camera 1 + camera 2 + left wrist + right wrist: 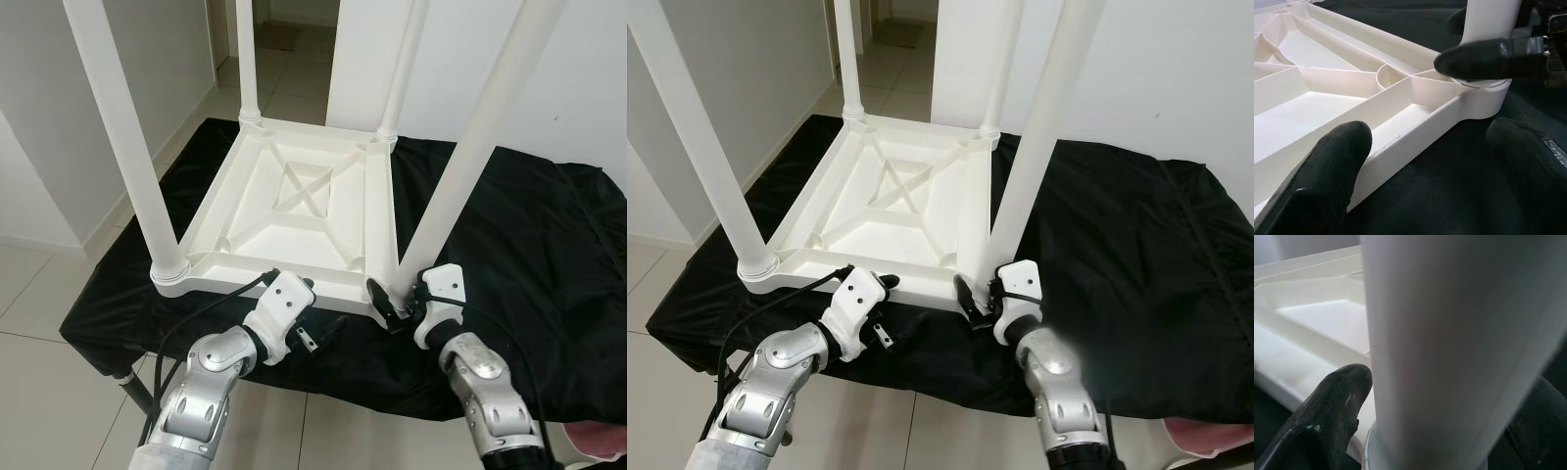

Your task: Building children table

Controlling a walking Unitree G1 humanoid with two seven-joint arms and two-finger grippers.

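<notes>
1. The white plastic children's table [294,206] lies upside down on a black cloth-covered bench [529,245], its four round white legs pointing straight up.
2. The right gripper [392,304], at 5 o'clock of the tabletop, grasps the base of the near right leg [460,166] between its fingers.
3. The left wrist view shows the left gripper [318,328] with jaws spread, straddling the near rim of the tabletop.

All four table legs [122,137] run off the frame's top edge.
</notes>
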